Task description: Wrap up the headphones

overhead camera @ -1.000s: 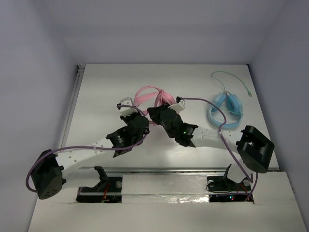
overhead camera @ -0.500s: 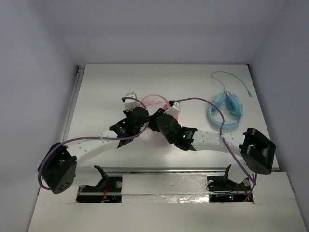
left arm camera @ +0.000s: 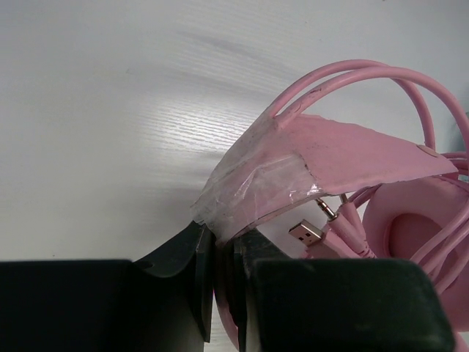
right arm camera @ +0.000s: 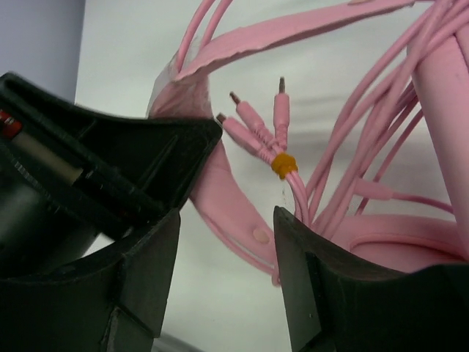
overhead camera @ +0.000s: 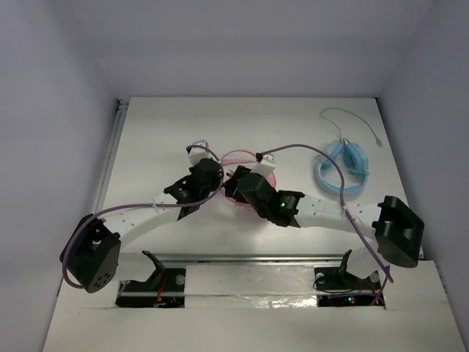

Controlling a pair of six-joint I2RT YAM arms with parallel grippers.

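Observation:
The pink headphones (overhead camera: 236, 156) lie mid-table, mostly hidden under both grippers. My left gripper (left arm camera: 223, 238) is shut on the taped end of the pink headband strap (left arm camera: 352, 154). Just right of it are an ear cup (left arm camera: 421, 220) and a USB plug (left arm camera: 304, 233). In the top view the left gripper (overhead camera: 212, 174) and right gripper (overhead camera: 240, 182) nearly meet. My right gripper (right arm camera: 226, 220) stands open, with the headband strap (right arm camera: 234, 205) crossing loosely between its fingers. The cable's plugs (right arm camera: 256, 117), bundled by a yellow tie (right arm camera: 283, 165), hang just above its right finger.
Light blue headphones (overhead camera: 343, 167) with a thin green cable (overhead camera: 352, 121) lie at the back right. A rail runs along the table's left edge (overhead camera: 110, 161). Purple arm cables loop over both wrists.
The right gripper's jaws have spread from nearly shut to open. The right wrist has shifted slightly towards the near edge and the left wrist slightly towards the back. The left stays shut on the headband.

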